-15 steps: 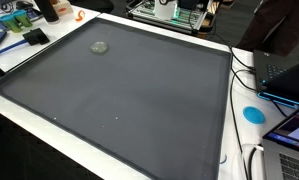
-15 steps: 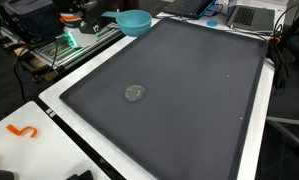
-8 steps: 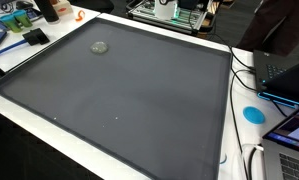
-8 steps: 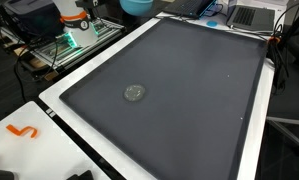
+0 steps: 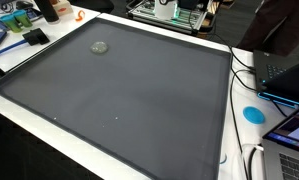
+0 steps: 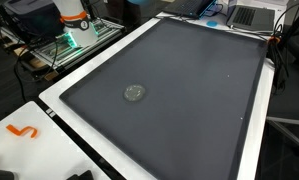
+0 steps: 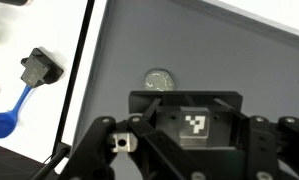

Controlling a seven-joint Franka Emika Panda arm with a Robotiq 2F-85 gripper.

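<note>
Pincer (image 7: 194,135) shows only in the wrist view, over the dark mat (image 5: 139,105) on the white worktop (image 6: 59,140). Its fingertips are out of frame, so I cannot tell how wide it stands. A small round disc (image 7: 159,79) lies flat on the mat just beyond it, near the mat's edge.

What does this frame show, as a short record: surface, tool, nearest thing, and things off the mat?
surface: dark grey mat covering most of a white table
tool: shows only in the wrist view, over the mat; fingertips out of frame, so open or shut cannot be told
nearest thing: small round grey disc, flat on the mat near its edge, just beyond the tool
off the mat: blue spoon and small black object on the white table; orange squiggle at another corner
</note>
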